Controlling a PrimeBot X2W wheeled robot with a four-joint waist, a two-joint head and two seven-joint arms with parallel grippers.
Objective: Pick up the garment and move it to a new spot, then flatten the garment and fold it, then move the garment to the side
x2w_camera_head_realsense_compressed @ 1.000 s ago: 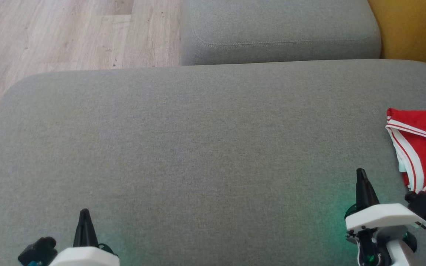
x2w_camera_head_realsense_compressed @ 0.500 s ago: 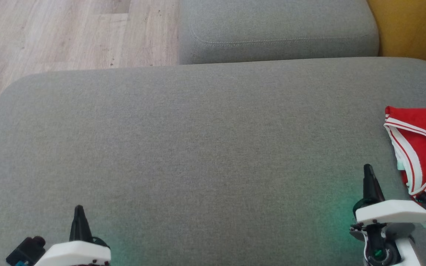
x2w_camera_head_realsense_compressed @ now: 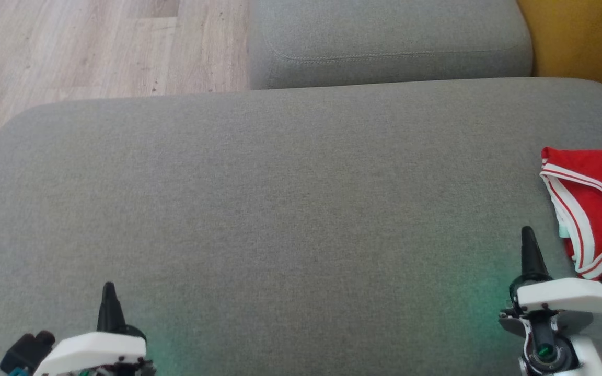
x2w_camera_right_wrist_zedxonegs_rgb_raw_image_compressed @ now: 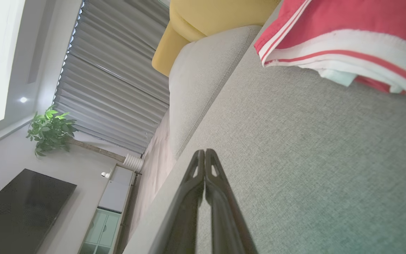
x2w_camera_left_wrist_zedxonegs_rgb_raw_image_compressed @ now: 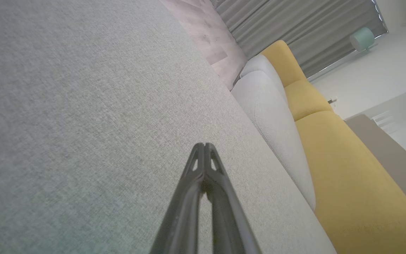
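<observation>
Across almost the whole head view spreads a broad grey seat cushion [x2w_camera_head_realsense_compressed: 280, 198], its woven cover smooth and flat. Beyond its far edge sits a smaller grey cushion [x2w_camera_head_realsense_compressed: 390, 42] with a stitched seam, touching or nearly touching the big one. To that one's right is a patch of yellow upholstery [x2w_camera_head_realsense_compressed: 583, 42], and to its left a pale wooden floor [x2w_camera_head_realsense_compressed: 71, 47]. The garment [x2w_camera_head_realsense_compressed: 599, 209], red with white bands edged in thin red stripes, lies folded fairly flat at the right edge of the big cushion, partly cut off by the edge of the head view. A bit of pale mint fabric peeks out beneath its trim. In the right wrist view the garment [x2w_camera_right_wrist_zedxonegs_rgb_raw_image_compressed: 347, 21] lies ahead and to one side of the fingers, resting on the cushion and apart from them. The right pincer [x2w_camera_head_realsense_compressed: 527, 235] hovers low at the lower right, near the garment's left border but not touching it, its two dark fingers pressed together and holding nothing. The left pincer [x2w_camera_head_realsense_compressed: 108, 290] sits at the lower left, well apart from the garment, fingers likewise together over bare grey fabric. The left wrist view shows its tips [x2w_camera_left_wrist_zedxonegs_rgb_raw_image_compressed: 204, 146] meeting.
</observation>
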